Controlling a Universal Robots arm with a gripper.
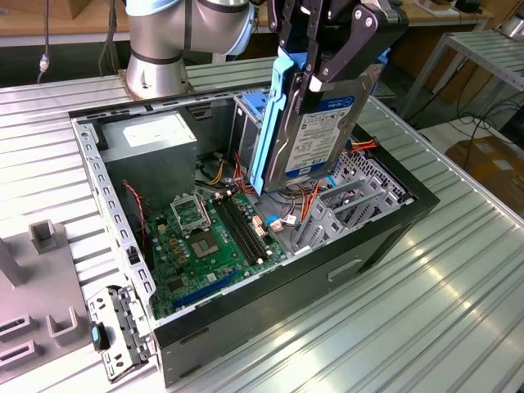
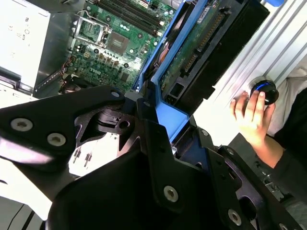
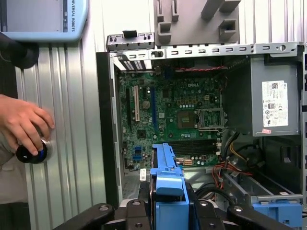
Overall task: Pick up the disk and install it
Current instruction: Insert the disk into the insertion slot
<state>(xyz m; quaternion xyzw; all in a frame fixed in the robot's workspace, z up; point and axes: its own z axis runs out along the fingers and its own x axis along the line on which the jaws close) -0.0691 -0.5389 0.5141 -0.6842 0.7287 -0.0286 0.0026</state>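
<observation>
A ribbed metal table (image 1: pixel 458 295) carries 1 open computer case (image 1: pixel 327 270), lying on its side near the table's middle with its inside facing up. The robot arm (image 1: pixel 176 33) stands at the table's far edge, behind the case. Inside the case, a grey power supply (image 1: pixel 155 139) fills the far corner on the exterior view's left and bears a white printed sticker, which shows in the first wrist view (image 3: pixel 276 103). A green motherboard (image 1: pixel 213 246) covers the case floor beside it.

The disk (image 1: pixel 315 139) hangs upright in the air over the far part of the case, above the metal drive cage (image 1: pixel 360 184) on the exterior view's right. It touches nothing but the gripper. Its white label with a blue band faces the exterior camera, and blue rails run along its edges. The second wrist view shows its green circuit side (image 2: pixel 192 52).

The gripper (image 1: pixel 315 82) is clamped on the disk's upper end, its black fingers pressing both flat faces.

A grey holder block (image 1: pixel 33 278) sits at the table's edge on the exterior view's left.

A person's hand (image 3: pixel 24 122) rests on a round black knob (image 3: pixel 31 153) on the table beside the case.
</observation>
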